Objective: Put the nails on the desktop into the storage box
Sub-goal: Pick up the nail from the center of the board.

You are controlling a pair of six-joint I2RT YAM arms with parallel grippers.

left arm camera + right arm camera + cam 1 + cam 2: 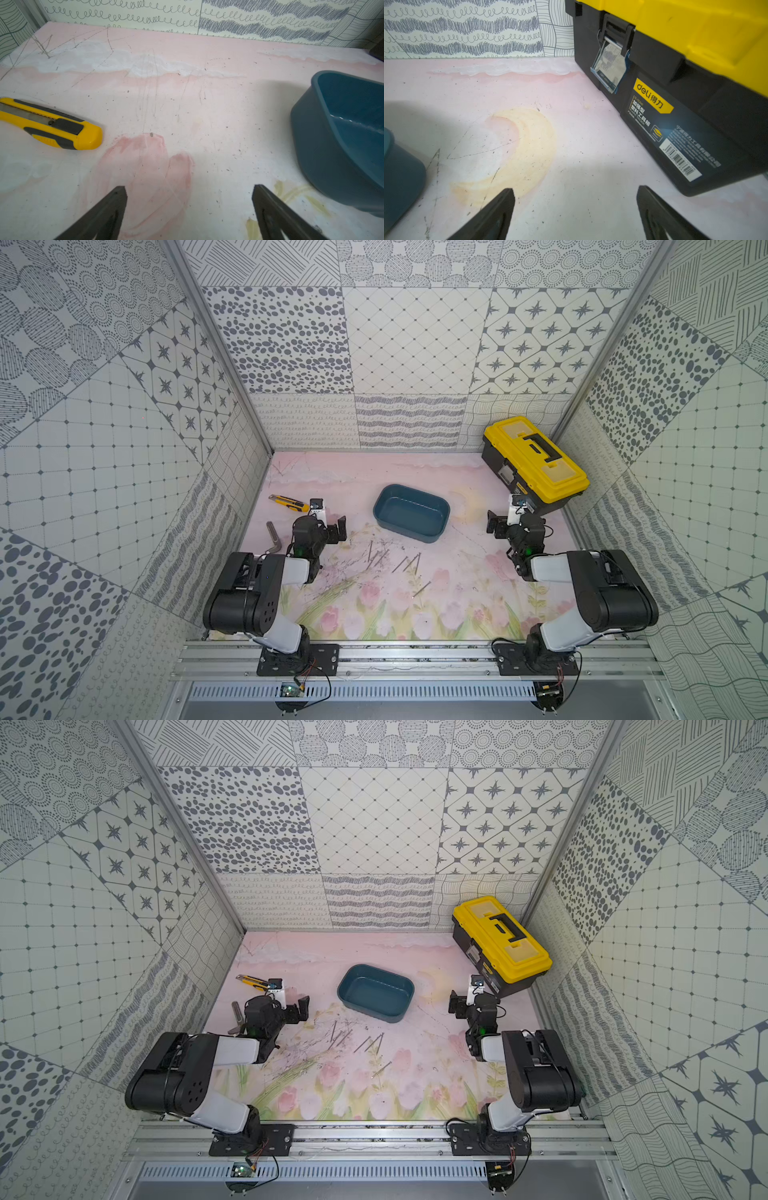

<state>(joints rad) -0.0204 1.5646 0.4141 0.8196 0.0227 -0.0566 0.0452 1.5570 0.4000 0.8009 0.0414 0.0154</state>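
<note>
Nails (pixel 380 559) lie scattered mid-frame on the desktop (pixel 457 580), just below the empty box (pixel 411 510), and with left gripper (pixel 189 187) and right gripper (pixel 575 188) both spread, holding nothing, I fear thin, overlapping nails slipping free.

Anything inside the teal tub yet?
No. The shallow dark teal plastic tub shows only bare floor in both top views; its near wall hides a thin strip. The thin grey metal nails lie on the pink desktop.
</note>
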